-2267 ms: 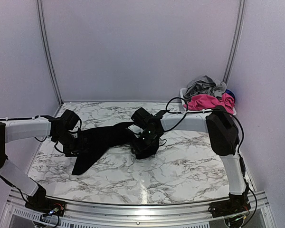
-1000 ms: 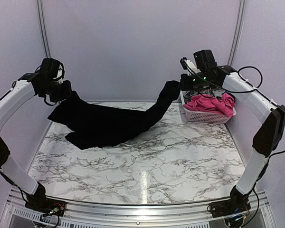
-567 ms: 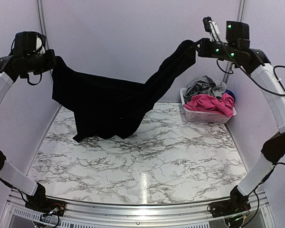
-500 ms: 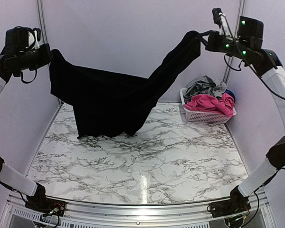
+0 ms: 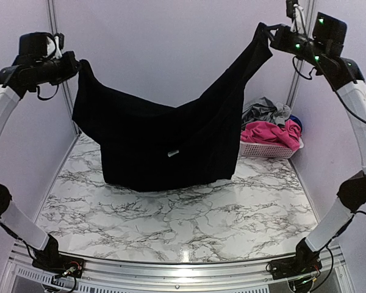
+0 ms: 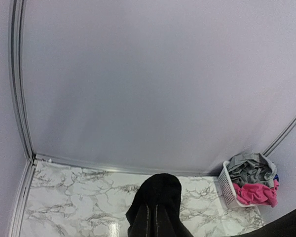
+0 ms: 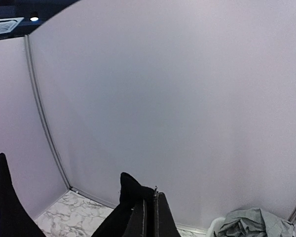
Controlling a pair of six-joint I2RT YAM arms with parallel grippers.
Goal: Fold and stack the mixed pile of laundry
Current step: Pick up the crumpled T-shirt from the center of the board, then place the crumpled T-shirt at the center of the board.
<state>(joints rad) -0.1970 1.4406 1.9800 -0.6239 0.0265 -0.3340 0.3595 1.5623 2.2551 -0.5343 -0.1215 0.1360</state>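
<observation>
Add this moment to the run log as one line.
black cloth: hanging spread between tools | left tool: shut on it, raised | right tool: shut on it, raised | other laundry: in white basket

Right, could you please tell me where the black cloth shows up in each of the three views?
Top external: the black cloth hangs mid-picture, strung between the left pincer and the right pincer.
Left wrist: black cloth bunched at bottom centre.
Right wrist: black cloth at bottom centre, another part at bottom left.
Shared landmark: the grey garment, towards the right in all three.
</observation>
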